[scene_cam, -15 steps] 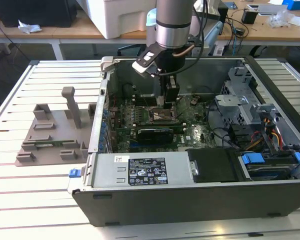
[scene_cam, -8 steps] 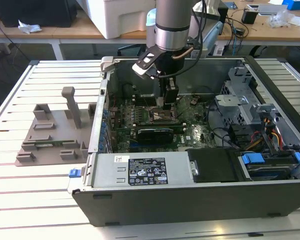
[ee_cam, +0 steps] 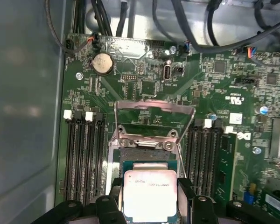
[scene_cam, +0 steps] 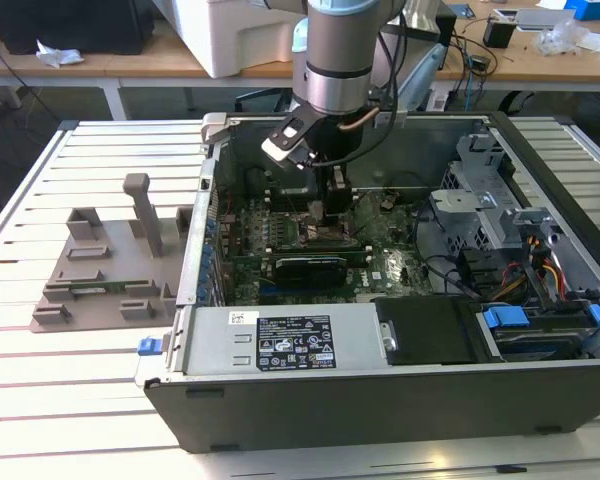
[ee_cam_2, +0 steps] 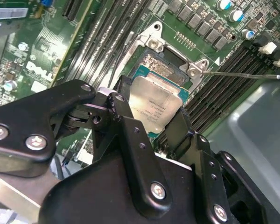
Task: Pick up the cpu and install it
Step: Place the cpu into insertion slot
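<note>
An open computer case (scene_cam: 380,400) is shown lying on a slatted table (scene_cam: 90,150), with the robot arm reaching down into it. In both wrist views the gripper (ee_cam: 150,201) is closed narrowly on the cpu (ee_cam: 150,186). Its two black fingers (ee_cam_2: 130,135) are pressed against opposite edges of the chip, whose silvery metal top faces up. The cpu is held directly over the open socket (ee_cam: 149,156) on the green motherboard (ee_cam: 214,79), and the socket's metal retaining frame (ee_cam: 154,109) is swung upright beyond it. Whether the chip already rests in the socket or hangs just above it cannot be told. Rows of memory slots (ee_cam: 84,154) are seen on either side of the socket.

The cpu is judged to be light, stiff and flat, with a smooth lid that may slip under a loose hold. Its underside and the socket contacts are judged fragile, so it is best taken by the thin side edges only — as it is gripped here — and kept level.
</note>
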Action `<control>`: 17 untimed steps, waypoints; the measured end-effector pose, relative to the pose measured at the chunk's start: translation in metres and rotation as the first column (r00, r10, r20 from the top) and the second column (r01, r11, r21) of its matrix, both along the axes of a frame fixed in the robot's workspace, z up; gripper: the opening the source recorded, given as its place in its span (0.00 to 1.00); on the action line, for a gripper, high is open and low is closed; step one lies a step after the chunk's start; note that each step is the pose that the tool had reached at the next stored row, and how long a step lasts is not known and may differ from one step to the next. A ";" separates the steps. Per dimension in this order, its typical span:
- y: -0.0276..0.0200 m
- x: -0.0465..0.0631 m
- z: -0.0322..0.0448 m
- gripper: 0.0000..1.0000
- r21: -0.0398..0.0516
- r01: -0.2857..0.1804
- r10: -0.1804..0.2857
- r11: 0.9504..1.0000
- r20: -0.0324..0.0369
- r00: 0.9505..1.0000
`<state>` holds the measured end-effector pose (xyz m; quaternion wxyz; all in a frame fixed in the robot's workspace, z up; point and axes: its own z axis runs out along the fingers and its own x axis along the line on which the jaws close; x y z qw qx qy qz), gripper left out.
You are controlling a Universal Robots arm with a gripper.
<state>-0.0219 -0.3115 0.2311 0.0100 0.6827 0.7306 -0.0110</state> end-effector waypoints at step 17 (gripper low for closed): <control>-0.0012 -0.001 -0.0322 0.54 -0.001 0.067 -0.067 0.998 0.000 0.998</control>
